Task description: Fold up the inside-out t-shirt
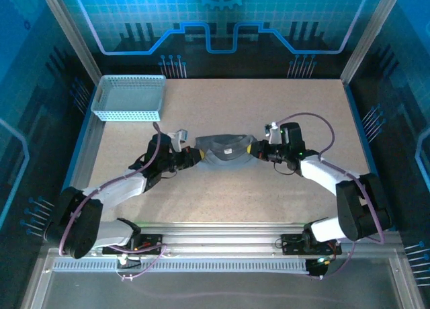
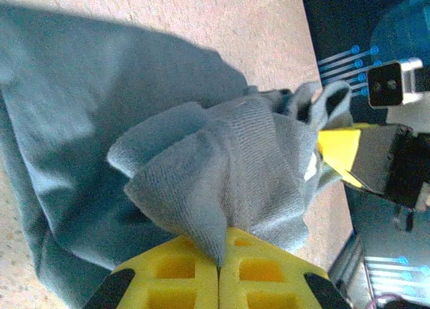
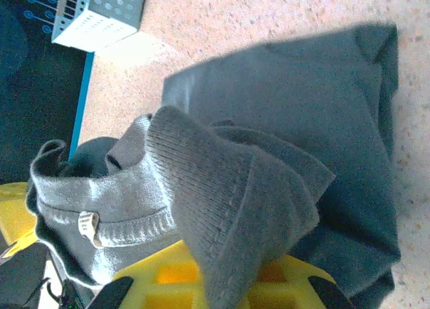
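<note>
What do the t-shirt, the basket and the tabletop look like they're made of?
T-shirt: soft grey knit cloth, matte; ribbed weave and limp folds show. Basket: probably light blue plastic, with a grid of holes in its walls. Tabletop: speckled beige board, matte, perhaps particleboard or laminate.

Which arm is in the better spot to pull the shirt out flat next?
Probably the right, but only just. Both the left gripper and right gripper are shut on the bunched shirt. The right side has open table to pull into; the basket sits on the left.
</note>
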